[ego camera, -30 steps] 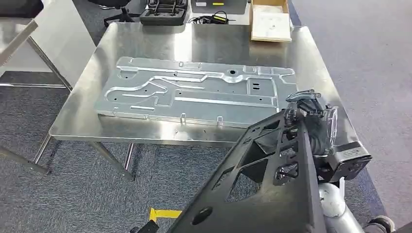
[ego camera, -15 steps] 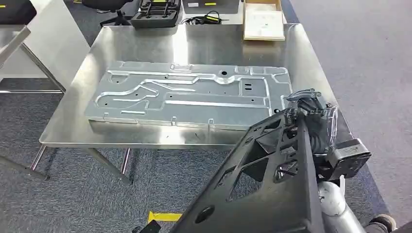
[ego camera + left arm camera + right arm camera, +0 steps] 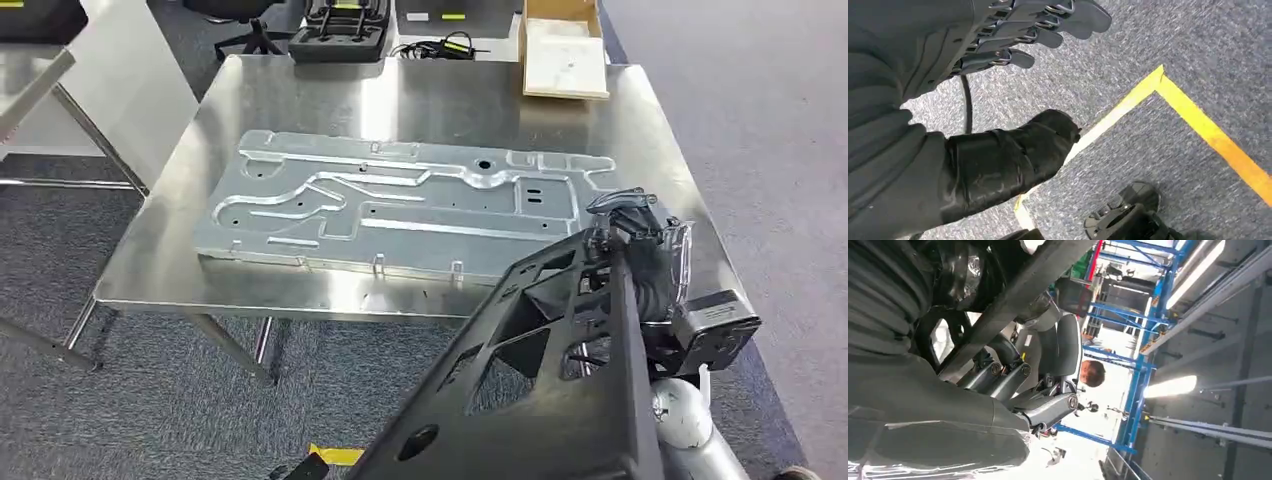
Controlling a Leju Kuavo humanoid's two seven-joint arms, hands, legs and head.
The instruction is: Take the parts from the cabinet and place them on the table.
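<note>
I hold a black cut-out part (image 3: 545, 390) in my right hand (image 3: 645, 265), just short of the steel table (image 3: 420, 95).

The part is a flat, matte black panel with triangular and round openings, tilted up on edge so it slants from the lower middle of my head view up to my right hand, whose fingers are wrapped over its top edge; its upper end overlaps the table's near right corner. A large stamped silver sheet-metal panel (image 3: 400, 205) lies flat across most of the tabletop. At the far edge sit an open cardboard box (image 3: 563, 45), a black case (image 3: 340, 25) and some cables (image 3: 440, 45). My left hand (image 3: 998, 60) hangs over grey carpet with yellow floor tape (image 3: 1198, 125), fingers apart and holding nothing.
</note>
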